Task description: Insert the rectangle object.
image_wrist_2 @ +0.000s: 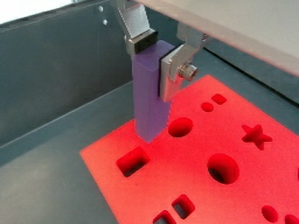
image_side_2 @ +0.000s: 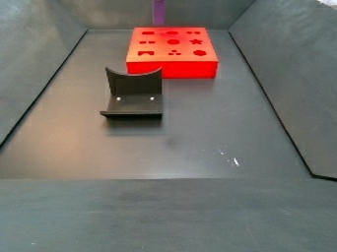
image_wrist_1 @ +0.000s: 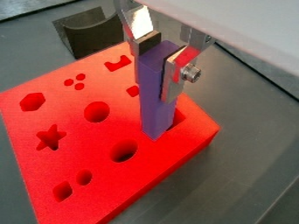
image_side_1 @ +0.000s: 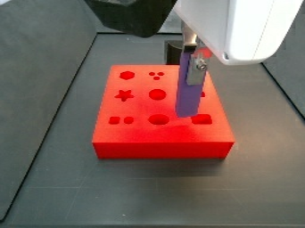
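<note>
Gripper (image_wrist_1: 159, 54) is clamped on the upper part of the purple bar (image_wrist_1: 155, 92), silver plates pressed on opposite faces, bar hanging upright with its long axis vertical. It sits above the red block (image_wrist_1: 70, 166), near one edge of it. In a side view the bar (image_side_1: 188, 89) stands over the block's (image_side_1: 143, 142) edge row of holes, lower end close to the top face near a small rectangular slot (image_side_1: 202, 118). Whether the tip is touching or just inside a hole can't be told; in a wrist view the lower end (image_wrist_2: 146, 127) looks level with the block surface (image_wrist_2: 222, 188) right at the edge.

Upright hold makes sense: the bar probably goes in end-first, so a high grip leaves the lower end free to enter. Likely step is lining up or starting to lower.

Around it: block top has many shaped holes: star (image_wrist_1: 49, 136), hexagon (image_wrist_1: 31, 101), round holes (image_wrist_1: 97, 111), small squares. Nearby wrong holes are the main risk; a slight offset would put the bar's end on red foam rather than in the slot. Dark grey curved holder (image_side_2: 133, 94) stands on the floor close to the block in a side view, not in the way. Dark bin walls surround the floor; nothing else is close to the bar.
</note>
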Motion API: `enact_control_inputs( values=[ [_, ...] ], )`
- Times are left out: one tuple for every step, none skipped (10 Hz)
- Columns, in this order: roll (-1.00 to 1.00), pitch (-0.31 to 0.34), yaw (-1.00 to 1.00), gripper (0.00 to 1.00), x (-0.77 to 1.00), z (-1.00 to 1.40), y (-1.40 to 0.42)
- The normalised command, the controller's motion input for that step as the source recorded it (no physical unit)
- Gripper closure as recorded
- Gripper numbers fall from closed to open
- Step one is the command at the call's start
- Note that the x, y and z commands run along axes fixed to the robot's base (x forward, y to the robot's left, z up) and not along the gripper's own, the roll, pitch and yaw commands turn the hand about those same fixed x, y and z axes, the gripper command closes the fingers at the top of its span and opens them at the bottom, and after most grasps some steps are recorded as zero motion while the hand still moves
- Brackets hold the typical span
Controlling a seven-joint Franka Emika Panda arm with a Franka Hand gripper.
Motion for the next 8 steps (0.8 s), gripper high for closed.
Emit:
enact_control_inputs(
  values=[
    [0.0, 0.0, -0.47, 1.0, 0.4, 0.0, 0.0],
    [0.0, -0.003, -0.63, 1.0, 0.46, 0.01, -0.05],
    [0.0, -0.077, -0.75, 1.0, 0.32, 0.05, -0.03],
    [0.0, -0.087, -0.65, 1.0, 0.42, 0.08, -0.07],
    [0.11, -0.006, -0.52, 1.0, 0.59, 0.0, -0.07],
    [0.25, 0.039, -0.33, 1.0, 0.67, -0.03, 0.0],
    [0.26, 0.083, -0.24, 1.0, 0.74, -0.03, 0.0],
    [0.44, 0.09, -0.22, 1.0, 0.63, -0.31, -0.06]
  ],
)
